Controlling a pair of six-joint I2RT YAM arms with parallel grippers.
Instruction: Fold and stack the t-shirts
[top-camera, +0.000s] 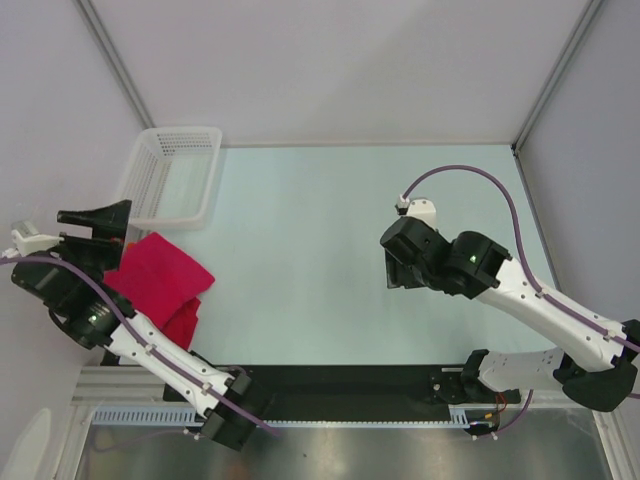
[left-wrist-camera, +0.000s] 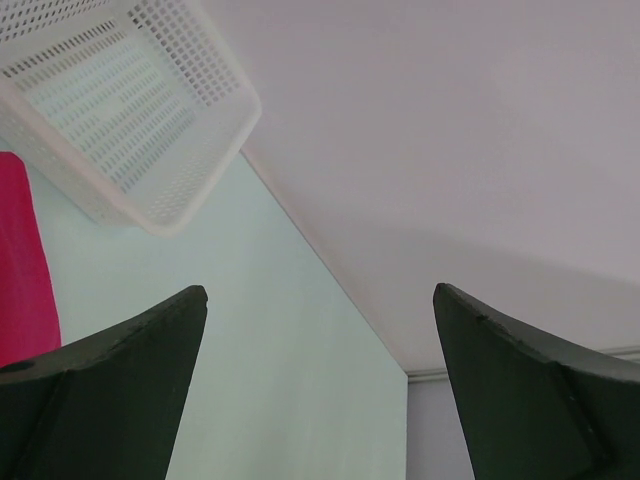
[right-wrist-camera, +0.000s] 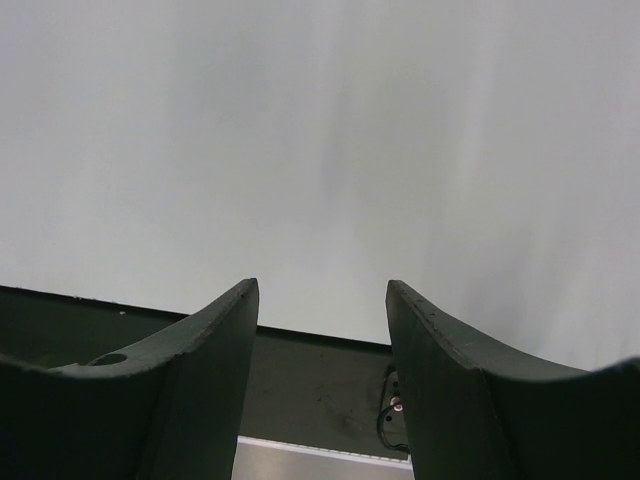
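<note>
The folded red t-shirts (top-camera: 158, 275) lie just nearside of the basket (top-camera: 170, 175). I'd judge them soft, light and floppy, so I'd pinch a folded edge. My left claw (left-wrist-camera: 320, 298) and right claw (right-wrist-camera: 322, 292) are both spread and empty.

Robot lab cell: white panel walls (top-camera: 330, 60), pale-topped table (top-camera: 320, 260)

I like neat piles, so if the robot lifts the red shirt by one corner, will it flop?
Probably yes: the red shirt looks like soft cloth in loose folded layers, so it would likely droop and unfold. Pushed, it would probably bunch rather than slide.
</note>
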